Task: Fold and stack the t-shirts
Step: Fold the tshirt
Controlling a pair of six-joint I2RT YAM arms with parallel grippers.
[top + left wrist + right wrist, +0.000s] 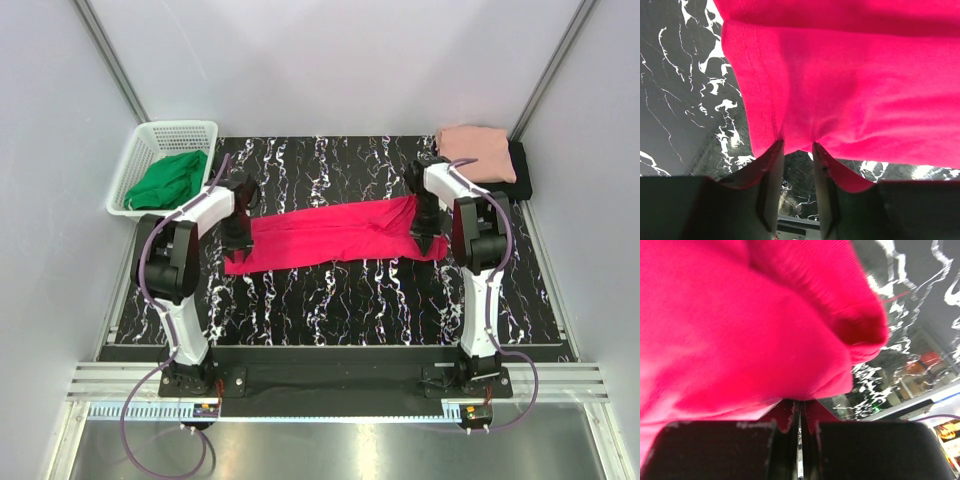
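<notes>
The crimson-pink t-shirt [335, 233] lies folded into a long band across the black marbled table [340, 300], stretched between both arms. My left gripper [238, 232] sits at its left end. In the left wrist view its jaws [797, 145] stand apart, with the shirt's hem [850, 90] puckered across the tips and table showing through the gap. My right gripper [428, 232] is at the right end. In the right wrist view it [800, 402] is shut on bunched crimson cloth [740, 330]. A folded salmon-pink t-shirt [478, 150] rests on a black one [520, 170] at the back right corner.
A white basket [150, 135] at the back left holds a green cloth [168, 180]. Grey walls close in the table on the left, the right and the back. The arm bases stand at the near edge.
</notes>
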